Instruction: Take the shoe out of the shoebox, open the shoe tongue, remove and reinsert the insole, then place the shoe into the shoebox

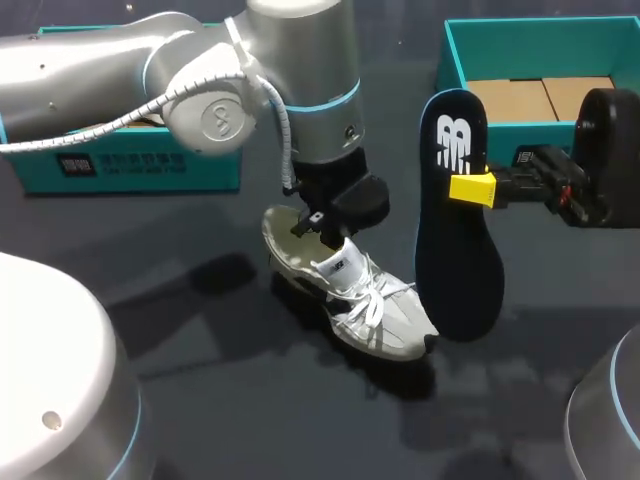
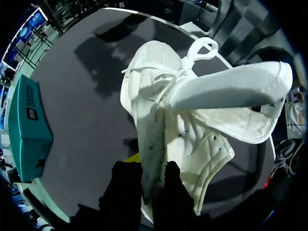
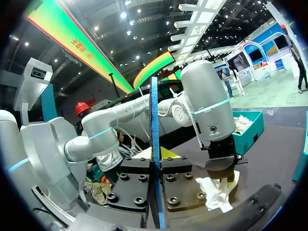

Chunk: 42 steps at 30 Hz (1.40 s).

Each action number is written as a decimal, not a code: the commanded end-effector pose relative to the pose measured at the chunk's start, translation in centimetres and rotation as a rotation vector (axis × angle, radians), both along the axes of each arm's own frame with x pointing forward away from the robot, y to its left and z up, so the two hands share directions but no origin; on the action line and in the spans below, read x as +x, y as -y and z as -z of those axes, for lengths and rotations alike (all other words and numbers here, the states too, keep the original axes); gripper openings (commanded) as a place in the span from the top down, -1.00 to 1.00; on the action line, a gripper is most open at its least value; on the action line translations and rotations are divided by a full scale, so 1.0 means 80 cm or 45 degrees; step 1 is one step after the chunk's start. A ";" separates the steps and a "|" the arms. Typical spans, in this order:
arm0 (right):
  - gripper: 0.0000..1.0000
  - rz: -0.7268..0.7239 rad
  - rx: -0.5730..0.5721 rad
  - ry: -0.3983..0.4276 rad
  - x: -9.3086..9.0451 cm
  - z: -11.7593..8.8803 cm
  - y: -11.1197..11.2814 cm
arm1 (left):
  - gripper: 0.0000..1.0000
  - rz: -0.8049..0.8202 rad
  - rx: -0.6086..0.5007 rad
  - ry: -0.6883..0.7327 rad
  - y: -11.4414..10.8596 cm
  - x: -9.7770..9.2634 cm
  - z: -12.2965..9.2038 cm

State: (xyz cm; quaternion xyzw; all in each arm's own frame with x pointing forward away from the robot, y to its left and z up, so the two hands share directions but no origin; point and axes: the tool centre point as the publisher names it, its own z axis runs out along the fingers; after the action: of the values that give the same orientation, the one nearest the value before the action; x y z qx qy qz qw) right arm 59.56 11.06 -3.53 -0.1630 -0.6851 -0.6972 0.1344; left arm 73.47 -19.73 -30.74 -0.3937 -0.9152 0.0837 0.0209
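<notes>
Shoe (image 1: 352, 297): a pale grey-white sneaker held above the dark table (image 1: 230, 400) at the centre of the head frame, heel toward upper left, toe toward lower right. The laces (image 1: 375, 295) are tied. The white tongue (image 1: 335, 265) stands up out of the opening and carries a small dark logo tag, too small to make out.

Left gripper (image 1: 318, 228): at the shoe's heel end, its arm entering from the upper left. In its wrist camera the two black fingers (image 2: 126, 190) pinch the shoe's side wall between them with a narrow gap. The tongue fans out ahead of them.

Right gripper (image 1: 470, 188): enters from the right edge and is clamped on the insole (image 1: 458, 260), which is out of the shoe and just to its right. The insole is dark navy and nearly upright, heel end up, with a white logo mark printed there (a brand mark, left unread). Its lower end hangs clear of the table. In the right wrist camera it shows edge-on, a thin blue strip between the finger blocks.

Shoebox (image 1: 540, 24): teal and open, at upper right, with brown cardboard inside.

Second teal box (image 1: 130, 168): at upper left behind the left arm. Its front has white lettering, too small to read.
</notes>
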 end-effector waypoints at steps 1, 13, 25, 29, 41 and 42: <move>1.00 0.104 -0.040 -0.003 -0.012 0.000 0.003 | 1.00 0.262 -0.050 0.018 -0.019 0.006 -0.015; 1.00 0.104 -0.040 -0.003 -0.012 0.000 0.003 | 1.00 0.626 -0.036 0.099 -0.042 -0.002 -0.012; 1.00 0.104 -0.040 -0.003 -0.012 0.000 0.003 | 1.00 0.746 -0.070 0.088 -0.015 -0.020 0.001; 1.00 0.104 -0.040 -0.003 -0.012 0.000 0.003 | 1.00 0.800 -0.079 0.087 -0.004 -0.020 0.010; 1.00 0.104 -0.040 -0.003 -0.012 0.000 0.003 | 1.00 0.886 -0.065 0.077 0.022 -0.020 0.044; 1.00 0.104 -0.040 -0.003 -0.012 0.000 0.003 | 1.00 0.886 -0.063 0.075 0.024 -0.019 0.045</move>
State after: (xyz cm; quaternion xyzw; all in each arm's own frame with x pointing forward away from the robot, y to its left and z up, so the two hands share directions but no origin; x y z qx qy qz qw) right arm 59.56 11.05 -3.53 -0.1631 -0.6850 -0.6972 0.1343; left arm 71.61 -20.66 -33.86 -0.6845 -0.7239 0.0856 0.0063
